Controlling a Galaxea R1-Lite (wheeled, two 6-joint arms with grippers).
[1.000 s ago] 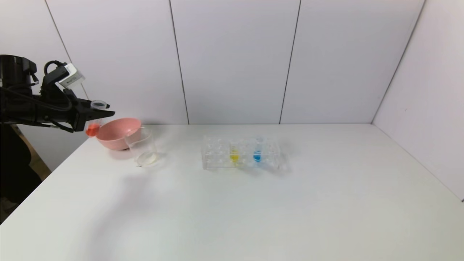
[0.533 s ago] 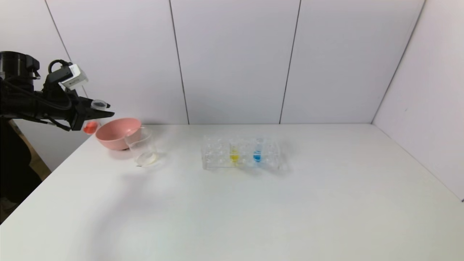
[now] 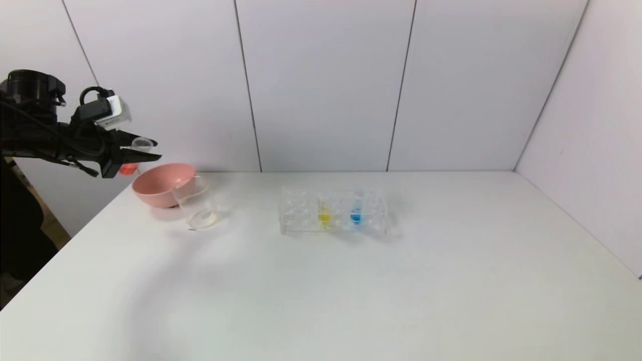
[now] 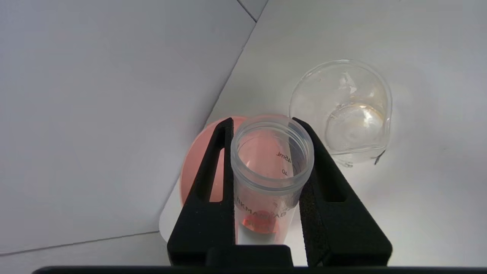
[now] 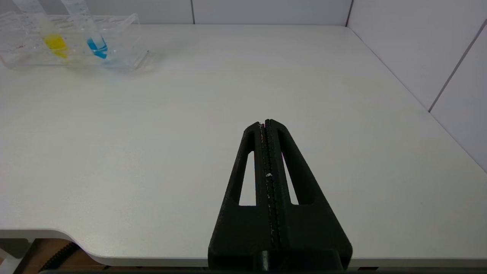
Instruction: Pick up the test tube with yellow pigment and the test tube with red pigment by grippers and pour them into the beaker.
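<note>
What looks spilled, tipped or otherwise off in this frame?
Nothing spilled. The left gripper holds the red tube above the pink bowl, not the beaker; yellow tube stands racked.

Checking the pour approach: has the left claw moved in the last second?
Yes. The left claw, holding the red test tube, has shifted slightly and tilted it flatter, judged against the pink bowl.

White table (image 3: 351, 281), plain top, rounded near corner seen in right wrist view. Pink bowl (image 3: 159, 185) at 10 o'clock, near far-left edge. Clear beaker (image 3: 199, 205) touching bowl at its 4 o'clock side, upright. Clear tube rack (image 3: 335, 211) toward 12 o'clock, well apart from beaker; yellow-liquid tube (image 3: 324, 212) and blue-liquid tube (image 3: 356, 210) standing in it.
</note>
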